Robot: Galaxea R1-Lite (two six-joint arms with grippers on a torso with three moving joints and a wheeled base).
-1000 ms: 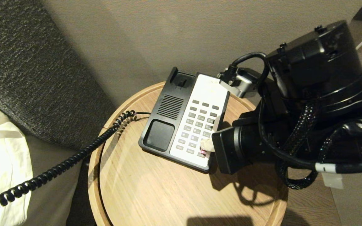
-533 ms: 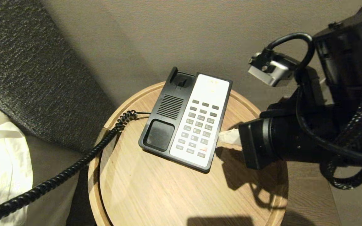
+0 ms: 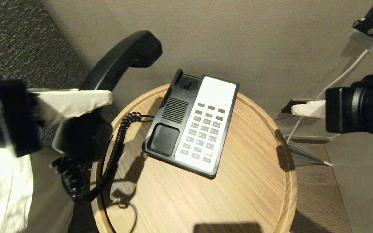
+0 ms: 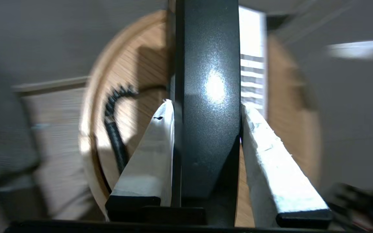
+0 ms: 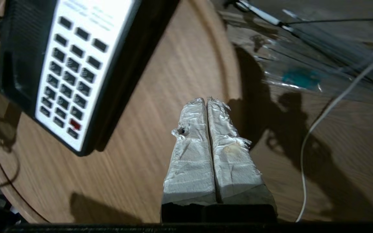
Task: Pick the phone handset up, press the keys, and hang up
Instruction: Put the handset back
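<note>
The glossy black phone handset (image 3: pixel 121 58) hangs in the air over the table's left edge, with my left gripper (image 3: pixel 99 103) shut on its middle. In the left wrist view the handset (image 4: pixel 206 58) fills the gap between the two white-taped fingers (image 4: pixel 154 152). Its black coiled cord (image 3: pixel 115 152) loops down from the lower end to the black-and-white phone base (image 3: pixel 189 126), whose cradle is bare. The grey keys (image 3: pixel 204 129) face up. My right gripper (image 3: pixel 298 109) is shut on nothing, beyond the table's right rim; its closed taped tips (image 5: pixel 207 101) point past the base (image 5: pixel 66 64).
The round wooden table (image 3: pixel 206 200) has a raised rim. A dark textured upholstered panel (image 3: pixel 11 48) and white bedding (image 3: pixel 5 187) lie to the left. A thin white cable (image 3: pixel 338 79) and a clear plastic sheet (image 3: pixel 303 155) lie on the floor to the right.
My right gripper drew back from the keypad to the right, off the table. My left gripper swung in from the left with the handset, and the cord slackened into a loop.
</note>
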